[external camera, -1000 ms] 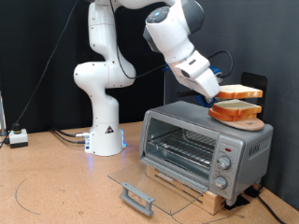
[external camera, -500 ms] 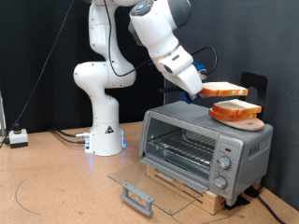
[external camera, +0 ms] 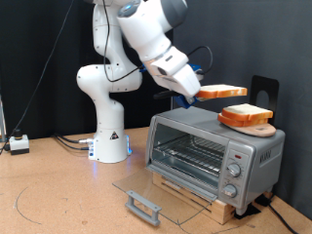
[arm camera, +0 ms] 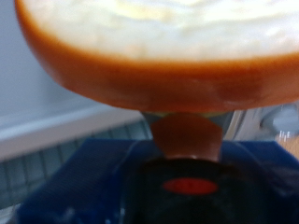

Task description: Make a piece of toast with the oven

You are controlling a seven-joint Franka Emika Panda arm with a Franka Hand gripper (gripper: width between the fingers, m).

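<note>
Gripper: the white Franka arm's two-finger gripper (external camera: 194, 94) hangs in the air above the oven's top, towards the exterior view's left end of it, closed on one edge of the bread slice.
Held slice: the square piece of toast with a pale cream face and golden-orange crust (external camera: 222, 92) juts out flat from the fingers towards the exterior view's right, clear of everything below it.
Wrist view: the same slice (arm camera: 159, 47) fills the upper part of the picture, crust nearest the camera; the picture is blurred, so the dark shapes under it are probably the gripper's own parts, though that is hard to tell.
Oven: the boxy silver countertop toaster oven (external camera: 244, 148) sits on a low wooden base, its glass door with a grey bar handle (external camera: 144, 204) swung fully down onto the table, the wire rack (external camera: 187, 158) showing inside.
Knobs: two round knobs (external camera: 232, 178) stand one above the other on the panel at the exterior view's right of the opening.
On top of the oven: a tan round wooden board (external camera: 248, 121) carries two stacked bread slices (external camera: 248, 112), which lie below and to the exterior view's right of the held one, apart from it.
Table: a brown wooden tabletop (external camera: 58, 190) bears the arm's base and the oven.
</note>
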